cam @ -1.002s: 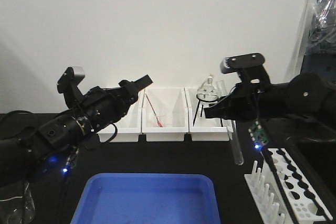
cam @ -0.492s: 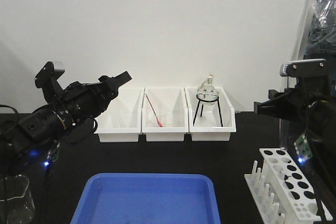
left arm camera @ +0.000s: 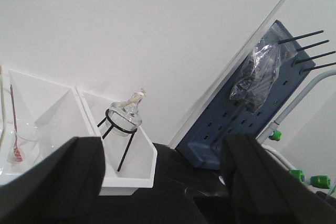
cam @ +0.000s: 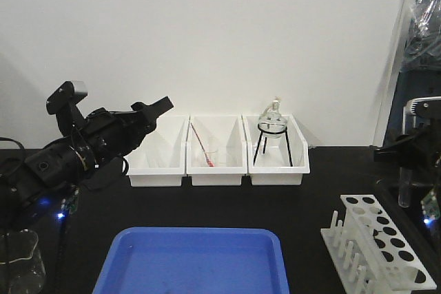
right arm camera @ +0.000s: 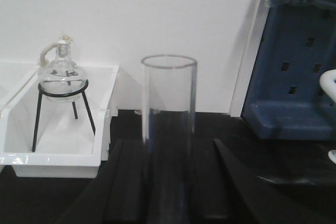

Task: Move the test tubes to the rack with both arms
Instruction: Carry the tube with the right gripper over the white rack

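The front camera faces the far wall (cam: 220, 32) across the table (cam: 324, 187). Both wrist cameras face likewise from nearer, the right past the test tube (right arm camera: 168, 129). All share the flask (cam: 271, 120).

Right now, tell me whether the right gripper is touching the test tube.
Touching. Right wrist view shows the test tube pinched between the fingers of the right gripper.
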